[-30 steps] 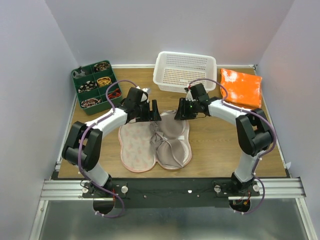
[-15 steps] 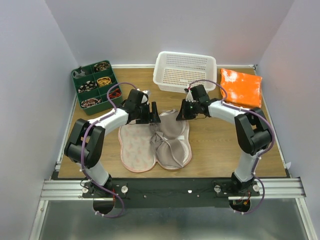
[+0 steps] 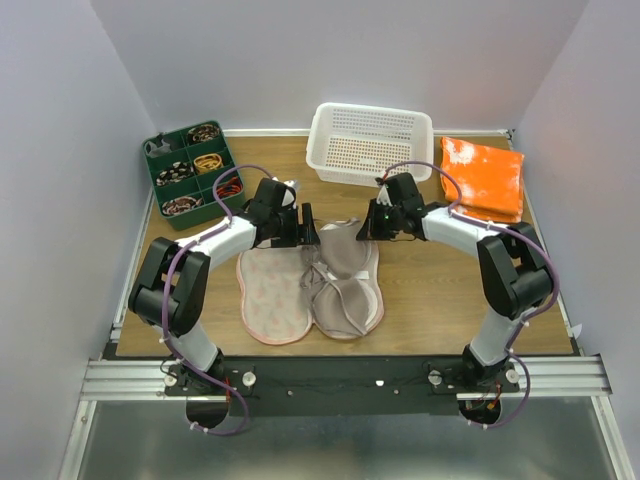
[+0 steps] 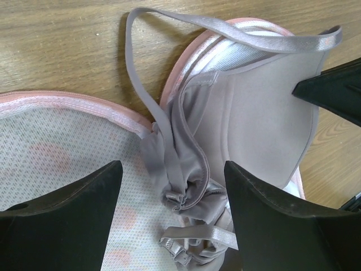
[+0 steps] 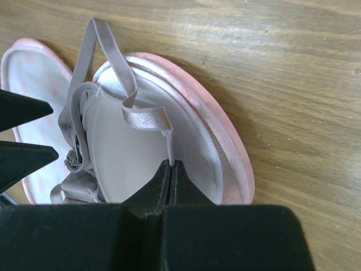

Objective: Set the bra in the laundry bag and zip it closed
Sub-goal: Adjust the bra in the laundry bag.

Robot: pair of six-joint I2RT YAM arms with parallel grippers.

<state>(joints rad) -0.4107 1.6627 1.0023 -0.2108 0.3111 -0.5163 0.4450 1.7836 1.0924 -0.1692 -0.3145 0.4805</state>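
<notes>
The laundry bag (image 3: 268, 292) lies open flat mid-table, its pink fruit-print lining up. The taupe bra (image 3: 345, 275) lies on its right half, its cups bunched toward the hinge. My left gripper (image 3: 308, 232) is open at the bag's far edge. In the left wrist view it (image 4: 172, 166) straddles the bra's bunched middle (image 4: 186, 186) over the mesh lining (image 4: 51, 164). My right gripper (image 3: 366, 228) is at the right half's far edge. In the right wrist view it (image 5: 171, 165) is shut on a thin bra strap (image 5: 148, 118) above the cup (image 5: 121, 161) and the bag's zipper rim (image 5: 225, 141).
A white perforated basket (image 3: 372, 145) stands at the back centre. A green compartment tray (image 3: 192, 172) of small items sits back left. A folded orange-and-white cloth (image 3: 483, 178) lies back right. The two grippers face each other closely over the bag's far edge.
My right gripper has shifted slightly right and back with the strap in it, drawing the bra's upper cup a little that way. My left gripper has barely moved.
</notes>
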